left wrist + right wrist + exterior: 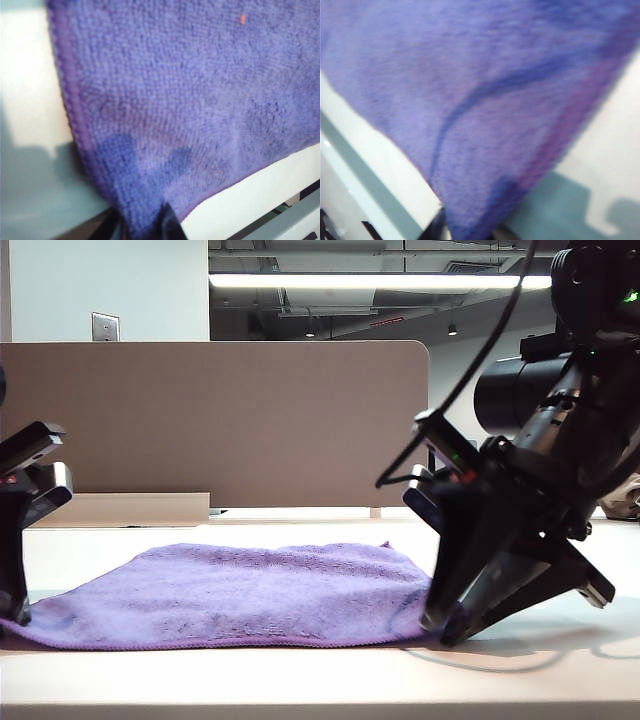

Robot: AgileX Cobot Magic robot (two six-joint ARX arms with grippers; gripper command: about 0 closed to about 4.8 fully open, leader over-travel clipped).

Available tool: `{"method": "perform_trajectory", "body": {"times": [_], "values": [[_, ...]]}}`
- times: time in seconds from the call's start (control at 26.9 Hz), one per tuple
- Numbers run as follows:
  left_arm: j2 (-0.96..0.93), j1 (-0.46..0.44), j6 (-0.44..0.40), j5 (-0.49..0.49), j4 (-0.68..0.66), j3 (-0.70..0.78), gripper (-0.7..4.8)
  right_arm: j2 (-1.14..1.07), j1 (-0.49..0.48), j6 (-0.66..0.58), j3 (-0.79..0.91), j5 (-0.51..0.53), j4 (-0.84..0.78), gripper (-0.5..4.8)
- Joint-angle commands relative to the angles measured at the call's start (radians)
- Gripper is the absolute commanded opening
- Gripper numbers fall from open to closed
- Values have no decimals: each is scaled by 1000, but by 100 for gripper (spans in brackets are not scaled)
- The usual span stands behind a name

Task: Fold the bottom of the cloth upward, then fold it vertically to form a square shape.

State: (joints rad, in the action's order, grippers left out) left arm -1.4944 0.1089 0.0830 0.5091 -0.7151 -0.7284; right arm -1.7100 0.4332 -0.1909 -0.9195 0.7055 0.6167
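Both end effectors sit at the near corners of the cloth (270,595), a purple fuzzy towel lying spread on the pale surface (320,680). At the left of the exterior view, the left end effector (18,612) reaches down to the cloth's near left corner; its wrist camera shows the hemmed corner lying between two dark fingertips (170,225), the jaws standing apart around the fabric, and whether they pinch it cannot be told. At the right, the right end effector (448,625) leans in steeply, its tips touching the near right corner; its wrist view is blurred, with the corner of the cloth (470,110) between the fingers, and the jaws are nearly closed. A dark shadow curves across the fabric just ahead of that end effector. Beyond both, behind the cloth, stands a beige partition (215,425), with a wall plate (105,327) and ceiling lights above. A tiny orange speck (242,19) sits on the fabric ahead of the left end effector. No readable writing or brand shows anywhere.
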Motion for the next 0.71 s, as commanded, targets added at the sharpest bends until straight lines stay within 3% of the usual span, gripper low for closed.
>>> {"method": "perform_trajectory", "body": {"times": [0.04, 0.11, 0.15, 0.37, 0.45, 0.56, 0.71], "values": [[-31, 5, 3, -127, -54, 32, 84, -1, 0, 0, 0, -3, -21, 139], [-31, 5, 3, -128, -54, 32, 84, -1, 0, 0, -1, -4, -24, 213], [-31, 5, 3, -127, -53, 32, 84, -1, -1, 0, -1, -4, -27, 222], [-31, 5, 3, -127, -45, 32, 84, -1, -1, -14, -1, -5, -65, 220], [-31, 5, 3, -126, -36, 32, 84, -1, -1, -24, -2, -4, -79, 197], [-31, 5, 3, -119, -30, 32, 84, -1, -1, -25, -2, -4, -87, 101], [-31, 5, 4, -119, -21, 32, 78, -1, -2, -26, -2, -4, -102, 70]]}}
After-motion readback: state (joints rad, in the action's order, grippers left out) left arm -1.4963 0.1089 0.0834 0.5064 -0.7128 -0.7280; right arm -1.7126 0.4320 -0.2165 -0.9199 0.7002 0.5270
